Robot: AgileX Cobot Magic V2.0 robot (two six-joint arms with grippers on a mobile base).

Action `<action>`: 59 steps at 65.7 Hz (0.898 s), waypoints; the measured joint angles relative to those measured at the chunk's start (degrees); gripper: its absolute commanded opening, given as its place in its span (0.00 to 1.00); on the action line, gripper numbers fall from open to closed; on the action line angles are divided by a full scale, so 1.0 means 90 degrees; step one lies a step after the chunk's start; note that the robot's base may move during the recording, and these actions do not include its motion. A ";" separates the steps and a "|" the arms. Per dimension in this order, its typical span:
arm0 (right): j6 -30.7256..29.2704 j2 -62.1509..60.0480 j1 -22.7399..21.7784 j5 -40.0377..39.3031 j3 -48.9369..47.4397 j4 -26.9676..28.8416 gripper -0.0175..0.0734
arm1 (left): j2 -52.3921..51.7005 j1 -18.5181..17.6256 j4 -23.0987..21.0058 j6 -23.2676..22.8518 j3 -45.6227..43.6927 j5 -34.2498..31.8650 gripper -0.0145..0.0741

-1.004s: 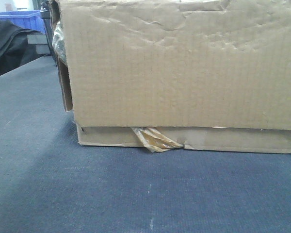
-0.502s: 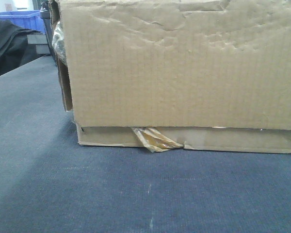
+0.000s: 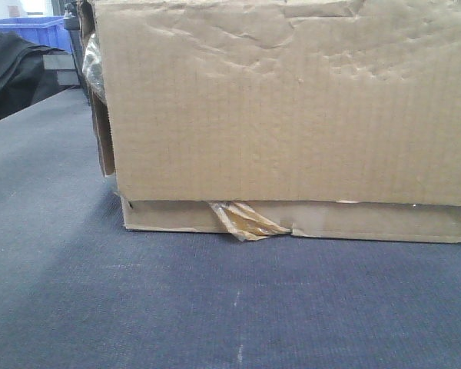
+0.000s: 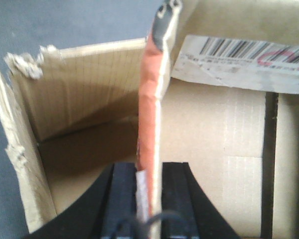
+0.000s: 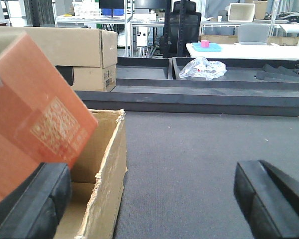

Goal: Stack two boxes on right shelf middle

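Front-facing view: set low, nearly level with the dark tabletop (image 3: 77, 307), looking straight at the dented face of a plain box (image 3: 292, 108) from very close, close enough to crop that face at the top and right edges; blue bin (image 3: 31, 31) far back at upper left.

Left wrist view: aimed down along the left gripper (image 4: 147, 199) into an open-topped box (image 4: 214, 129), with pads at the bottom edge clamped on an upright orange flap (image 4: 148, 114).

Right wrist view: low over the tabletop, facing outward toward a black chair (image 5: 182, 25) in the distance, with the right gripper (image 5: 152, 191) spread wide at the bottom corners.

Shared by both wrist views: probably that same orange flap and the torn box rim (image 5: 109, 159).
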 measured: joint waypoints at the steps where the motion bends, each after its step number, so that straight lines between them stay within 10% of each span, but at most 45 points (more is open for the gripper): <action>1: 0.0000 0.0000 0.0000 0.0000 0.0000 0.0000 0.82 | 0.0020 0.0000 0.0000 0.0000 0.0000 0.0029 0.04; 13: 0.0000 0.0000 0.0000 0.0000 0.0000 0.0000 0.82 | 0.0057 0.0000 0.0013 0.0000 0.0000 0.0055 0.24; 28: 0.0009 0.0000 0.0000 -0.0013 0.0000 0.0000 0.82 | 0.0057 0.0000 -0.0012 -0.0026 0.0000 0.0055 0.87; 59: 0.0009 0.0018 0.0041 0.0040 -0.0134 0.0000 0.82 | -0.0983 0.0108 0.0675 -0.0040 0.0000 0.0813 0.73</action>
